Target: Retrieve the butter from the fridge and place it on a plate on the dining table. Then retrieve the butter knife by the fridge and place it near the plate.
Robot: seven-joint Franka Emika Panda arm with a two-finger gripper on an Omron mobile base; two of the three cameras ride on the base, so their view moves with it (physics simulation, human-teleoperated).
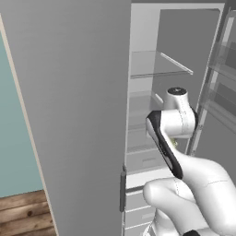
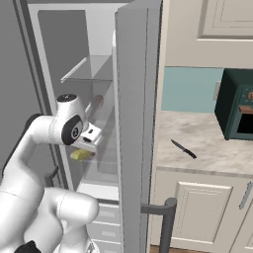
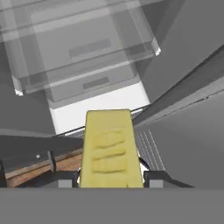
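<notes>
1. While the fridge (image 2: pixel 133 99) stands with its doors open, the claw (image 3: pixel 111 180) grips the butter (image 3: pixel 111 151) between its fingertips, inside the fridge opening.
2. The butter knife (image 2: pixel 184 148) lies on the counter (image 2: pixel 207 143) right of the fridge.

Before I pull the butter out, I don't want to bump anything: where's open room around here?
Free: the counter around the butter knife, left of the green oven. Crowded: inside the fridge, where the claw grips the butter between shelves and door.

Flat, even, shadowless rendered light
</notes>
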